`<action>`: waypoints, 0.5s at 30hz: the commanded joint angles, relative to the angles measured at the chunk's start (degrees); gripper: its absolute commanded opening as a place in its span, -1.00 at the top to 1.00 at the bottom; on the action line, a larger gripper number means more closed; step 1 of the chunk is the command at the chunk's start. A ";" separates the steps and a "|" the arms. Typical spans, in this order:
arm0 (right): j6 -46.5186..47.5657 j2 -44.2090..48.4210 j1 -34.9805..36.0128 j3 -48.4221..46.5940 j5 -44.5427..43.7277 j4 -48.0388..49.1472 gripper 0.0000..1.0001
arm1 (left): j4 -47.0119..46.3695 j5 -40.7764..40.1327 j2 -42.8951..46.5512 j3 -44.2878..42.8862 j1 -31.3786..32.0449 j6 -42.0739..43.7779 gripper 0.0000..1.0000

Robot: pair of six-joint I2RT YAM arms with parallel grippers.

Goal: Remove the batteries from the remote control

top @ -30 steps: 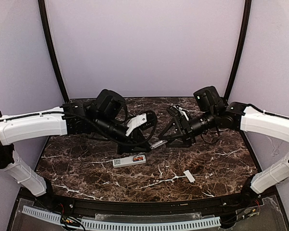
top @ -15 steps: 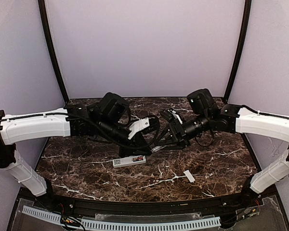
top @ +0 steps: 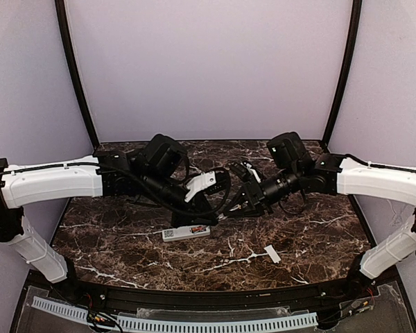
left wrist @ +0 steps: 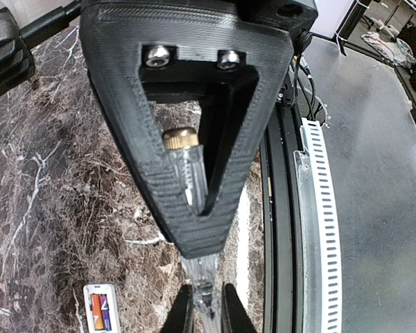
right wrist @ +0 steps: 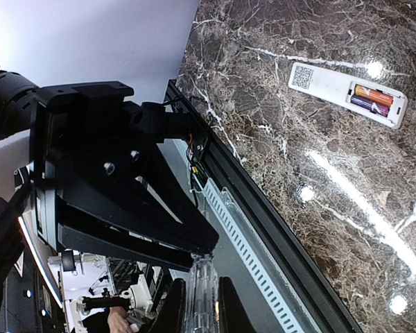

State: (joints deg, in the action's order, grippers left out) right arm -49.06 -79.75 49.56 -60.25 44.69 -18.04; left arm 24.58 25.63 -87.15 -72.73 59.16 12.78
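While the remote control (top: 186, 232) lies back-up on the bench (top: 319, 229), recess open and both batteries (right wrist: 371, 99) seated side by side in it, we see the two arms meeting in the air near it over a clear tool (left wrist: 194, 187) with a brass-coloured end. Left gripper (left wrist: 206, 316): fingers nearly closed, pinching the clear shaft. Right gripper (right wrist: 201, 306): likewise drawn in tight on the same tool, from the opposite side. We judge the step to be a handover, with no prying yet. The white cover piece (top: 272, 254) lies on the bench, well to the right of the remote.

To do this well, we'd have one gripper let go only once the other's hold is firm and square on the shaft. Clear plastic is slick and may twist or drop onto the marble. Whichever arm takes it wants the working tip out and free of its fingers; we can't tell which end that is. After that the free arm should pin the remote flat, since it looks light and likely to slide under levering. Lever at a cell's end, gently, so it doesn't spring away.
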 commanded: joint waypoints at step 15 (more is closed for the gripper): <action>0.87 7.23 0.79 0.69 -4.01 1.83 1.00 | -2.12 -8.24 6.24 2.22 0.39 2.59 -0.45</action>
State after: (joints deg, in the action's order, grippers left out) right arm -48.47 -75.44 49.98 -60.07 42.85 -17.72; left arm 24.58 18.50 -86.15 -72.62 59.16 13.76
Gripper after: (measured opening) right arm 0.100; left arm 0.721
